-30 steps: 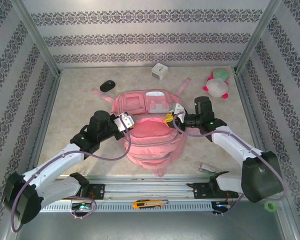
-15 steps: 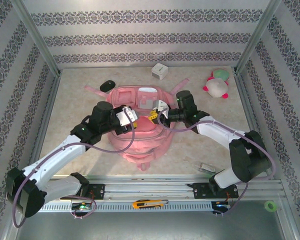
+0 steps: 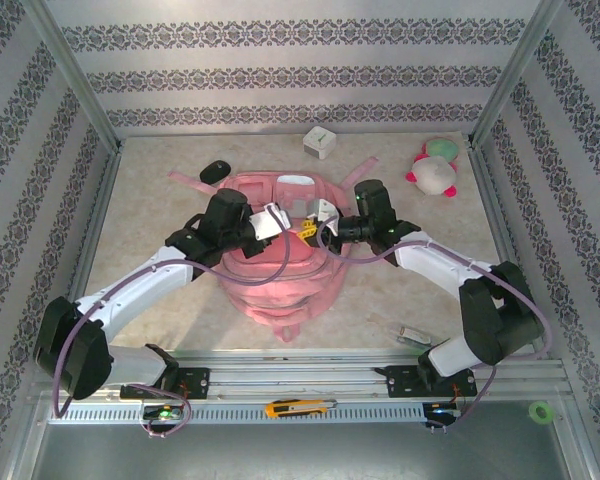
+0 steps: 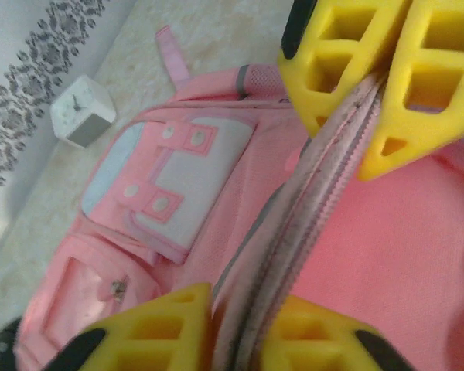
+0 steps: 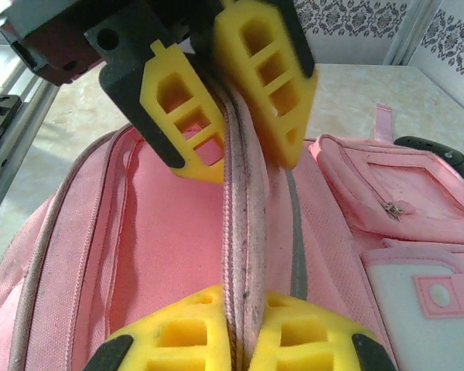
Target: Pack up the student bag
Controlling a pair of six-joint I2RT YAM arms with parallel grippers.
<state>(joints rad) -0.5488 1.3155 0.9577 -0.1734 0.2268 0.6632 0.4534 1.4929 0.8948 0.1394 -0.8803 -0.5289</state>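
Left gripper [image 3: 280, 217] is pinching shut on the zipper edge [image 5: 240, 201] of the student bag [image 3: 280, 290], which is lying flat at the centre of the table [image 3: 150, 260] with its straps [image 3: 368, 170] pointing toward 10 and 1 o'clock. Right gripper [image 3: 317, 222] is clamping that same edge just beside it, on the 3 o'clock side (both pairs of yellow fingers [image 5: 178, 340] are biting one band). I'd judge they are holding it together to pull the main compartment [image 5: 170, 224] closed.
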